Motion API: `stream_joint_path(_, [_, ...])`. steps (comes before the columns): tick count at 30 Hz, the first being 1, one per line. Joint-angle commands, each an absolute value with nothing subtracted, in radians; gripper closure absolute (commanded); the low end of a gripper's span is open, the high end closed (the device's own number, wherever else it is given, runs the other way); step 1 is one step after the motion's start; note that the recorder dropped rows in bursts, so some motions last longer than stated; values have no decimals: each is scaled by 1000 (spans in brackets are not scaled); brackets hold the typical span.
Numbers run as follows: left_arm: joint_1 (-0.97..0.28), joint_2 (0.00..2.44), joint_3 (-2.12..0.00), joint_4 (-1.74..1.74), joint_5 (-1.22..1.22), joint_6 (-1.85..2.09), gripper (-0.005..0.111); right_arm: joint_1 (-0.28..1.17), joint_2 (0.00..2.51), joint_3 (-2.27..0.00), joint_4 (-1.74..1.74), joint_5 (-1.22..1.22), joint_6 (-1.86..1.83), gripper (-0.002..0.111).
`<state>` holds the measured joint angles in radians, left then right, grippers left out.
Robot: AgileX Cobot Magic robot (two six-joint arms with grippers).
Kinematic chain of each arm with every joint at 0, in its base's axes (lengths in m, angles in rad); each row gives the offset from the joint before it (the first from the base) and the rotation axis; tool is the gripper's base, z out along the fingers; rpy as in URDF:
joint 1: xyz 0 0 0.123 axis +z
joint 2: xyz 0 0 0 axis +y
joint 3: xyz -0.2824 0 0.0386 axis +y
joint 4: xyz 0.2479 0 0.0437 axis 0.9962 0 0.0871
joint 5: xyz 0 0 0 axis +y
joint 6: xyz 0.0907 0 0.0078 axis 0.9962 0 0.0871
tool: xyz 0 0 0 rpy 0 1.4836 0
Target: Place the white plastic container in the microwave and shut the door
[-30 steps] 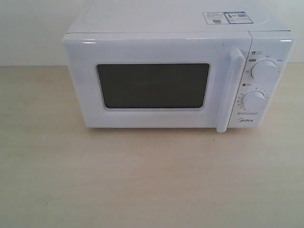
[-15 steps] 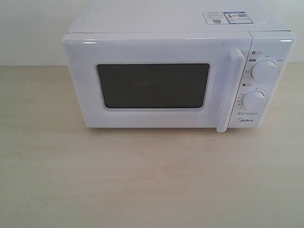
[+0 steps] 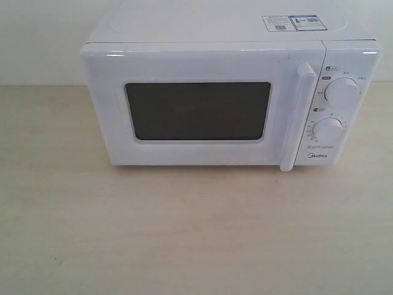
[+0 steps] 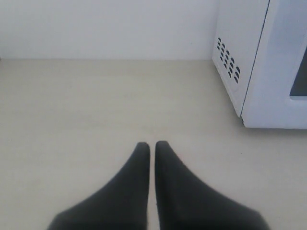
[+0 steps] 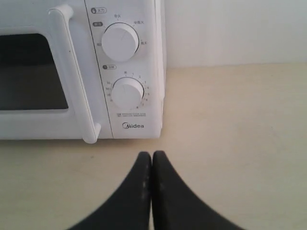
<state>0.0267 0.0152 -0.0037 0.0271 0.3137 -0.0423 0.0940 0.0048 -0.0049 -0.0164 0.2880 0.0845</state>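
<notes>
White, glossy plastic and painted metal make up the boxy microwave (image 3: pixel 227 98), which stands square on a pale, faintly grained wooden counter (image 3: pixel 184 239) in the exterior view, with a plain light wall (image 3: pixel 37 37) behind it. Its wide door (image 3: pixel 202 61) is shut flush with the front. The door's rounded rectangular window (image 3: pixel 198 111) is dark enough that nothing inside can be made out. A vertical white bar handle (image 3: pixel 295 117) runs down the door's right edge, and beside it sit two smooth round dials (image 3: pixel 341 92), one above the other, over a small "Midea" logo (image 3: pixel 317 156). Two printed stickers (image 3: pixel 293 23) lie flat on the top panel near the back right. The left wrist view shows the left gripper (image 4: pixel 152 146) over bare counter, its matte black tapered fingers (image 4: pixel 129 191) drawn together with only a thin slit between them and nothing held. The microwave's side wall, with slanted rows of small vent slots (image 4: pixel 229 64), stands apart from it, with nothing between. The right wrist view shows the right gripper (image 5: pixel 152 155) closed tip to tip and empty, well above the counter and well back from the dial panel and not touching it, with the lower end of the handle in view.
</notes>
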Motion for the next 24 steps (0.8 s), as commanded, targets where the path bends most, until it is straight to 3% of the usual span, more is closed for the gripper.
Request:
stream_joint_path(1, [30, 7, 0, 19, 314, -51, 102, 91, 0, 0, -25, 331, 34, 108])
stream_joint_path(24, [30, 7, 0, 19, 314, -51, 102, 91, 0, 0, -25, 326, 70, 108])
